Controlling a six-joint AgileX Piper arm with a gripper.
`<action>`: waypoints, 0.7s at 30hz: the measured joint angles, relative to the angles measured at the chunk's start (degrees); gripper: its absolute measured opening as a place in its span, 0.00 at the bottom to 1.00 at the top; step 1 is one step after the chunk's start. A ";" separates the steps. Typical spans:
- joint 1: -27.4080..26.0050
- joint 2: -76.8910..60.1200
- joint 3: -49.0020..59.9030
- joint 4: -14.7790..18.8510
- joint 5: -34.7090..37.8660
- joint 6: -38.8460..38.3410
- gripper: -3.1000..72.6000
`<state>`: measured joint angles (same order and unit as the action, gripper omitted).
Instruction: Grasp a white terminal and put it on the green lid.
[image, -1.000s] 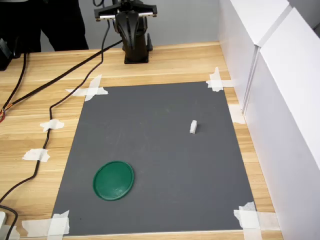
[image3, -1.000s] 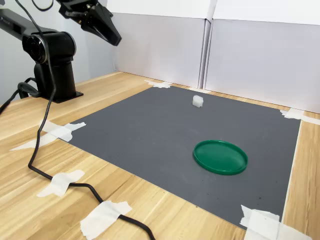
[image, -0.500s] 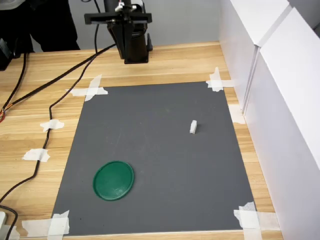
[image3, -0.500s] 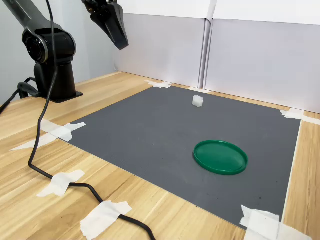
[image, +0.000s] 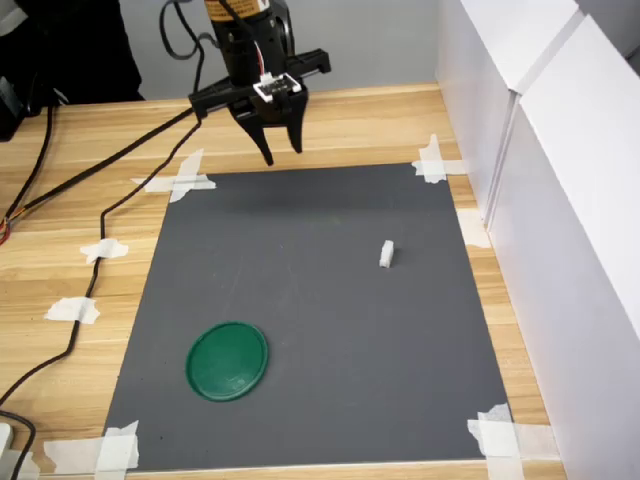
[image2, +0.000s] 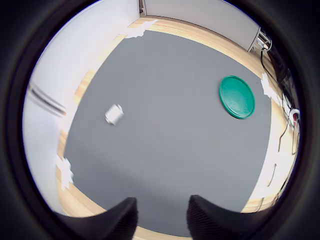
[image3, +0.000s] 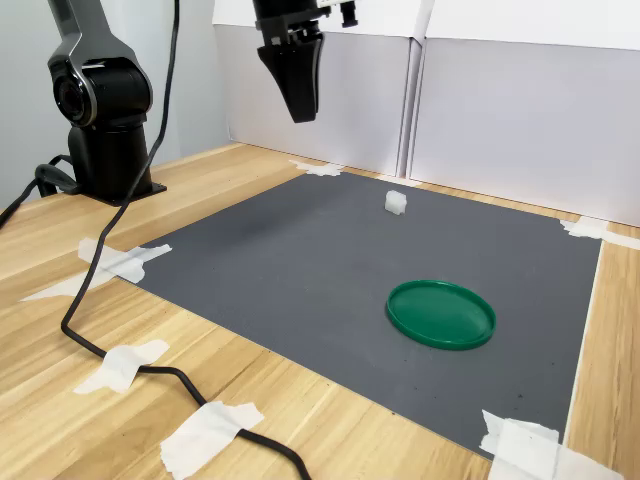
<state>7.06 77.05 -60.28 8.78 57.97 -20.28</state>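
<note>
Parted and empty, the gripper hangs in the air in the upper middle of the first exterior view, over the far edge of the grey mat, its two dark fingers pointing down with a clear gap between them; the wrist view shows the same two fingertips apart with nothing held. In the second exterior view the gripper sits high in the upper centre of the frame, well above the surface. Right of centre in the first exterior view, the white terminal rests on the mat, well apart from the gripper. It appears in the left-middle of the wrist view and just above centre in the second exterior view. Down in the lower left of the first exterior view lies the green lid, flat on the mat and well apart from the terminal. The terminal looks like a small hard plastic block, so it is probably very light, stiff and somewhat smooth; a push from one finger could easily tip or slide it. Closing on its two long flat sides, centred and low on the body, seems the safest hold.
</note>
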 joint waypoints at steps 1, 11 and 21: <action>0.43 1.10 -0.85 0.32 0.04 1.32 0.75; 13.47 10.24 -6.07 -3.30 0.74 11.52 0.96; 17.11 18.67 -6.43 -2.98 -9.86 26.77 0.96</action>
<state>24.17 95.72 -66.71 5.81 48.10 6.49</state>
